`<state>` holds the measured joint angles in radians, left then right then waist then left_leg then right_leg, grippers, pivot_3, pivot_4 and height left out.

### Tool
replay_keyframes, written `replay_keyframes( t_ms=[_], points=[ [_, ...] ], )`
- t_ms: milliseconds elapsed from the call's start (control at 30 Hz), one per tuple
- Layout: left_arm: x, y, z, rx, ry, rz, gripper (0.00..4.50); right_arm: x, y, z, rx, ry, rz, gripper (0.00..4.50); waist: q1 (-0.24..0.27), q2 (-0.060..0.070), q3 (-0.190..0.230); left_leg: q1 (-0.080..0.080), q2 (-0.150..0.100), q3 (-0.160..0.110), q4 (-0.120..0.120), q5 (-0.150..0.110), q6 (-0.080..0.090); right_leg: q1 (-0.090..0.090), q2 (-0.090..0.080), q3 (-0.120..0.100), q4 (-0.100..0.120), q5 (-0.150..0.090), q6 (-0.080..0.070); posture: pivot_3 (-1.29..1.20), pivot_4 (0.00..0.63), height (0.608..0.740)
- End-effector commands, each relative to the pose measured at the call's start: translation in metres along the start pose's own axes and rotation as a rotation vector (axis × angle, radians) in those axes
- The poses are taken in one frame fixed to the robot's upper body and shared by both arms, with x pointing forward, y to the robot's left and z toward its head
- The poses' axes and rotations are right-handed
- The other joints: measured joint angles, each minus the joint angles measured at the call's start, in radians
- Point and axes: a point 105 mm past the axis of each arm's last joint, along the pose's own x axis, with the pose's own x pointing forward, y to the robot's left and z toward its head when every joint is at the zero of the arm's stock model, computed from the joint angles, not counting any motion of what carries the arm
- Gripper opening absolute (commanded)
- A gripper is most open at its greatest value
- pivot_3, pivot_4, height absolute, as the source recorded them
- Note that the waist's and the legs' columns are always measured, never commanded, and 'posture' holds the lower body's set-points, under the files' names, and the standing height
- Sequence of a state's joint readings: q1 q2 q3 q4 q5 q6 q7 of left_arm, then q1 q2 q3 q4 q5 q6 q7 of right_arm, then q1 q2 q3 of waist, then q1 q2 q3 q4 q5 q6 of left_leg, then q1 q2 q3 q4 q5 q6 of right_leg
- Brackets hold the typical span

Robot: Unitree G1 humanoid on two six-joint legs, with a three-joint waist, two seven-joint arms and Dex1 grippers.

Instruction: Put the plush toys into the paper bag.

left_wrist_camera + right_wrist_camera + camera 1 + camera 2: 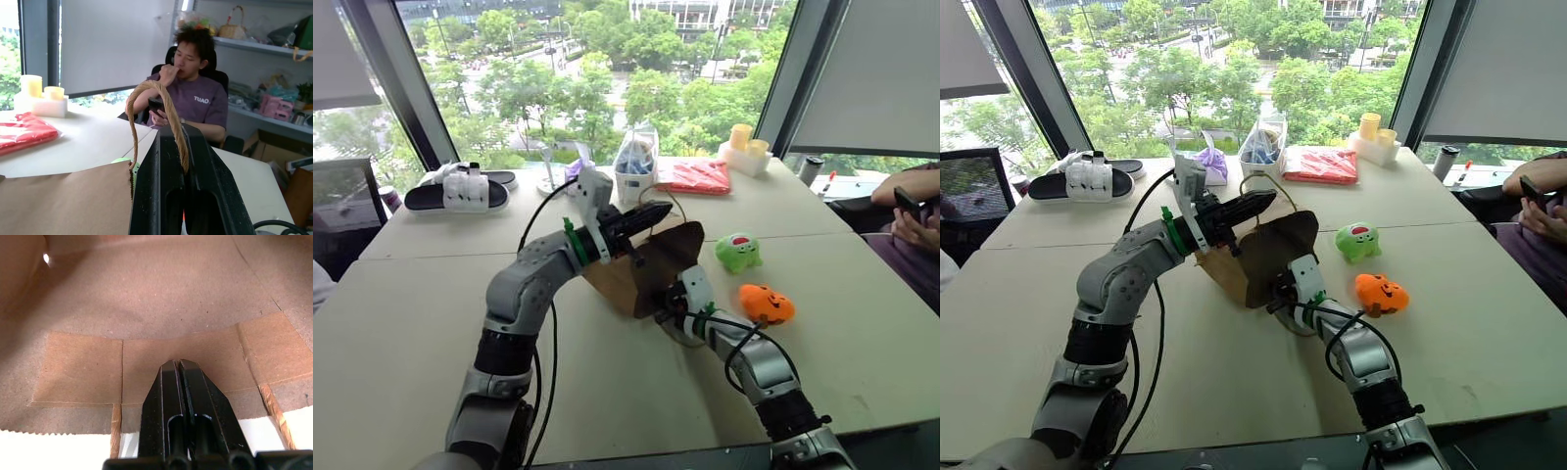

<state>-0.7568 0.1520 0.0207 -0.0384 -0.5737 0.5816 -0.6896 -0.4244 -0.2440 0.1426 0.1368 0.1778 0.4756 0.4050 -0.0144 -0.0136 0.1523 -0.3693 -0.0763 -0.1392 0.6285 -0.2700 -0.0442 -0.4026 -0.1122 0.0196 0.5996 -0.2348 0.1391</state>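
- Left eye view: the brown kraft paper bag [651, 262] lies mid-table on the pale table [411, 313], mouth turned toward the robot, dark inside. The left gripper [651, 213] is raised over the bag, fingers pinched on a tan cord handle [658, 194]. The right gripper [664, 311] sits low at the bag's mouth, fingers pressed together.
- Same view: the green plush toy [738, 252], rounded with a red-and-white mouth, sits just right of the bag; the orange plush toy [766, 304] lies nearer the robot, apart from it. Neither is in the bag.
- Right eye view: black-and-white slippers [1087, 179] far left, a red packet [1322, 164] and yellow cups [1375, 128] by the window.
- Left wrist view: the twisted cord loops up and is clamped between the closed black fingers [161, 186]; the bag's serrated edge is beside them. A seated person [195, 93] holds a phone.
- Right wrist view: closed fingertips [172, 382] rest against the bag's inner reinforcing strip.
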Motion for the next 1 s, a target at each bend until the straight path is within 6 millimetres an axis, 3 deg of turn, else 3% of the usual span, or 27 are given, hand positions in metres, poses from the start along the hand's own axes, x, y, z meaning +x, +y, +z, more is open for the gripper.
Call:
replay_keyframes(
  t_ms=[33, 200, 367, 467, 600, 700, 800, 1000],
  points=[
    [-0.003, 0.004, 0.002, 0.049, -0.029, 0.017, 0.04, -0.005, -0.003, 0.009, 0.027, -0.055, -0.016, 0.00, 0.001, 0.000, 0.000, 0.000, 0.000, 0.000, 0.000, 0.000, 0.000, 0.000, 0.000, 0.000, 0.000, 0.000, 0.000, 0.00, 0.150, 0.740],
    [-0.005, 0.001, -0.008, 0.048, -0.001, -0.006, 0.04, -0.029, 0.002, 0.047, 0.066, -0.230, 0.047, 0.00, 0.002, 0.000, 0.000, -0.001, 0.000, 0.000, 0.000, 0.000, 0.000, -0.001, 0.000, 0.000, 0.000, 0.000, 0.000, 0.00, 0.150, 0.740],
    [-0.007, -0.001, -0.010, 0.037, 0.010, -0.026, 0.04, -0.080, 0.001, 0.075, 0.106, -0.326, 0.100, 0.00, 0.005, 0.000, 0.000, -0.002, 0.000, -0.001, 0.000, -0.001, 0.002, -0.001, 0.000, 0.000, 0.000, 0.000, 0.000, 0.00, 0.150, 0.740],
    [-0.008, -0.005, -0.011, 0.024, 0.014, -0.045, 0.00, -0.106, -0.017, 0.077, 0.096, -0.320, 0.020, 0.80, 0.005, 0.000, 0.000, -0.002, 0.000, -0.001, 0.001, -0.003, 0.006, 0.000, 0.000, 0.000, -0.001, 0.000, 0.000, 0.00, 0.150, 0.740],
    [-0.007, -0.014, -0.013, 0.004, 0.028, -0.085, 0.00, -0.136, -0.053, 0.072, 0.043, -0.274, -0.140, 2.83, 0.005, 0.000, 0.000, -0.002, 0.000, 0.000, 0.001, -0.003, 0.006, 0.000, 0.000, 0.000, -0.001, 0.000, 0.000, 0.00, 0.150, 0.740],
    [-0.005, -0.021, -0.015, -0.003, 0.043, -0.109, 0.00, -0.154, -0.091, 0.062, 0.049, -0.214, -0.326, 4.34, 0.004, 0.000, 0.000, -0.002, 0.000, 0.000, 0.001, -0.003, 0.006, 0.000, 0.000, 0.000, -0.001, 0.000, 0.000, 0.00, 0.150, 0.740],
    [-0.004, -0.023, -0.016, -0.006, 0.051, -0.118, 0.00, -0.155, -0.106, 0.032, -0.001, -0.033, -0.372, 4.43, 0.005, 0.000, 0.000, -0.001, 0.000, 0.000, 0.001, -0.003, 0.006, 0.000, 0.000, 0.000, -0.001, 0.000, 0.000, 0.00, 0.150, 0.740],
    [-0.002, -0.022, -0.015, 0.000, 0.055, -0.115, 0.00, -0.134, -0.109, 0.001, 0.083, 0.086, -0.348, 4.43, 0.001, 0.000, 0.000, 0.000, 0.000, 0.001, 0.001, -0.003, 0.006, 0.001, 0.000, 0.000, -0.001, 0.000, 0.000, 0.00, 0.150, 0.740]
  ],
)
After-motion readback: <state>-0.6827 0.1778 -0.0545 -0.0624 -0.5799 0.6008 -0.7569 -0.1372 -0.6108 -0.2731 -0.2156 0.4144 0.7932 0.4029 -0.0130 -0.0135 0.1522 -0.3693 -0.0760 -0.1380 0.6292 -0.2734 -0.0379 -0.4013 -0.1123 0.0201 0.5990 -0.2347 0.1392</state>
